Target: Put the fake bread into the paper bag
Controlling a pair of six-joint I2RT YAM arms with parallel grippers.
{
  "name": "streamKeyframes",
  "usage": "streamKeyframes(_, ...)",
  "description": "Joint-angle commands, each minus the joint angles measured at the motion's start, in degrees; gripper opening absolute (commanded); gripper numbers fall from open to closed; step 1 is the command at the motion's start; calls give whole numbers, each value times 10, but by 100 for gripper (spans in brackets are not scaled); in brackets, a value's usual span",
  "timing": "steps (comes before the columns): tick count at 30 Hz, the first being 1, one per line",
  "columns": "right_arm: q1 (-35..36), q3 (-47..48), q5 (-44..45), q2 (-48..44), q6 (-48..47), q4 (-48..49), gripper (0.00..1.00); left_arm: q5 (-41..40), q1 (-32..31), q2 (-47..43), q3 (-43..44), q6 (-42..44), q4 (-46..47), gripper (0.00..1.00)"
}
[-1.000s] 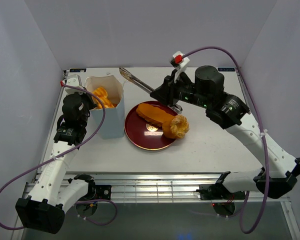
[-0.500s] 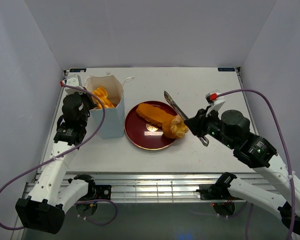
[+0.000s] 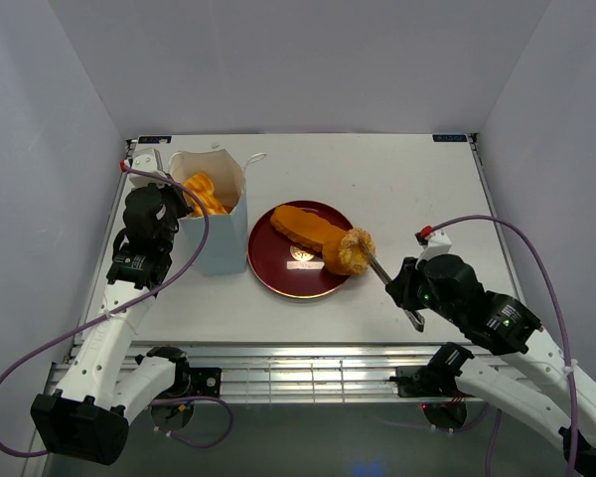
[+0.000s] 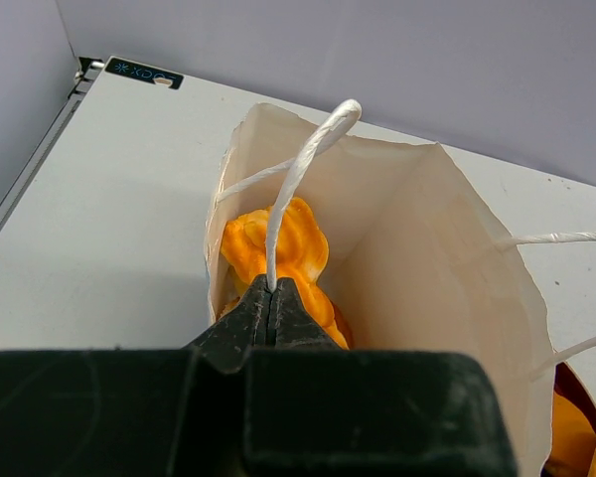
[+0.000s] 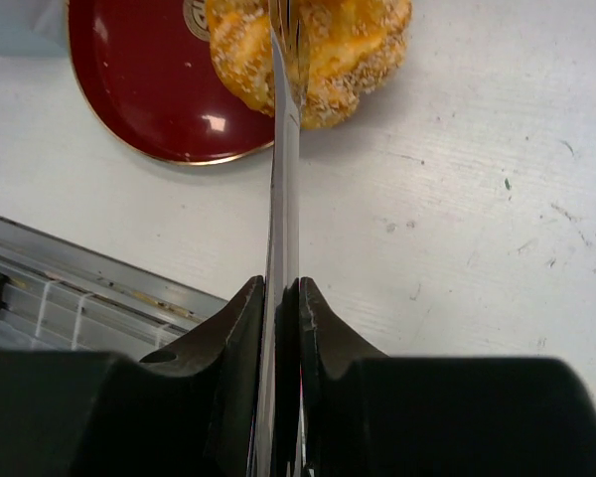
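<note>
The step in hand is picking up the bun (image 3: pixel 353 250), which sits at the right rim of the plate (image 3: pixel 278 273), beside a long roll (image 3: pixel 303 224). The right jaws are clenched on tongs (image 5: pixel 283 199) whose blades reach the bun. The blades lie nearly together, so I cannot tell whether they grip it. The next move calls for a sure pinch on the bun, a lift, and a carry left over the bag (image 3: pixel 222 243), which stands on the surface (image 3: pixel 427 189) just left of the plate. The left jaws are clenched on a cord handle (image 4: pixel 283 209), and orange bread (image 4: pixel 278 248) lies inside the bag. Only the left wrist view shows that pinch on the cord. The top view shows the bun and the bag together
</note>
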Motion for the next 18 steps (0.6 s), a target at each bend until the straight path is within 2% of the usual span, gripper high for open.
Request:
streamKeyframes(1, 4, -20, 2, 9, 24, 5, 8, 9, 1, -9, 10, -3, 1, 0)
streamKeyframes(3, 3, -33, -19, 20, 24, 18, 8, 9, 1, -8, 9, -3, 2, 0)
streamKeyframes(10, 3, -50, -179, 61, -25, 146, 8, 7, 1, -8, 10, -3, 0, 0)
streamKeyframes(18, 3, -26, -201, 114, -66, 196, 8, 2, -2, -8, 10, -1, 0, 0)
